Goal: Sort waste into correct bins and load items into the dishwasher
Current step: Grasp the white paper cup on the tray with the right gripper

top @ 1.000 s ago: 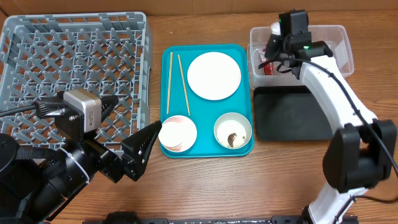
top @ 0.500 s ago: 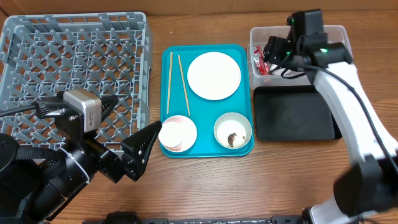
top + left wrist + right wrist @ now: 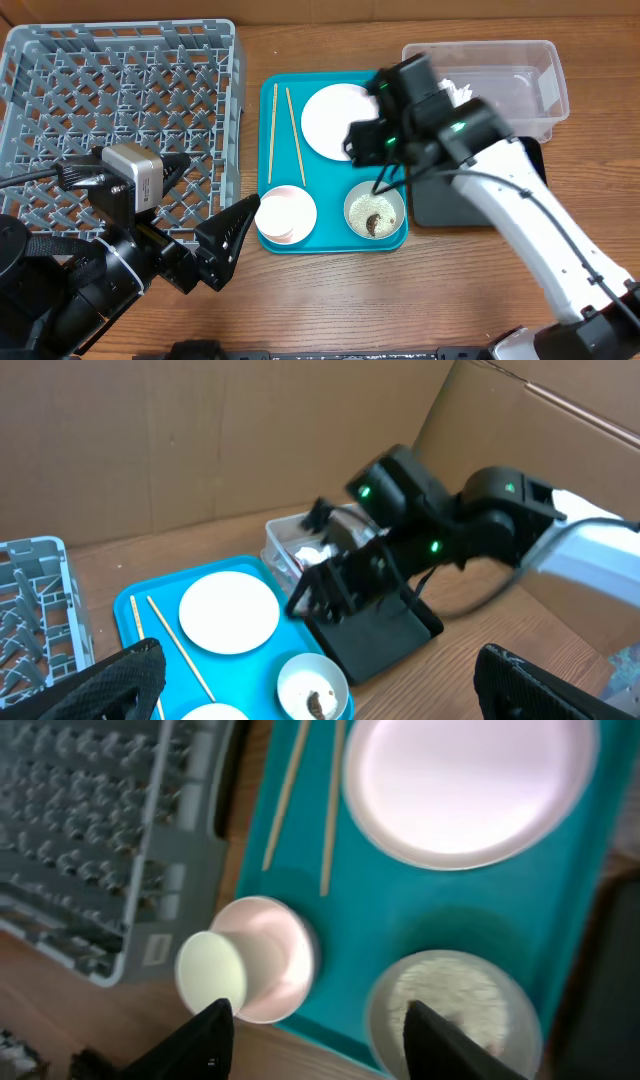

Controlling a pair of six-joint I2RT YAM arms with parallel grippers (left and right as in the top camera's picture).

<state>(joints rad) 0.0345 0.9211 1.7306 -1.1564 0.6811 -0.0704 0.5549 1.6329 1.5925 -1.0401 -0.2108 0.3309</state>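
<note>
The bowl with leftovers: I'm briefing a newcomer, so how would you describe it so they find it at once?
Find the teal tray in the middle of the table, between the grey rack and the black tray. The bowl sits in its near right corner, below the flat plate. It alone holds white grains and brown bits.

Plate (image 3: 325,120), bowl (image 3: 360,212), dish (image 3: 287,215), chopsticks (image 3: 272,135) beside grey rack (image 3: 120,100)
</note>
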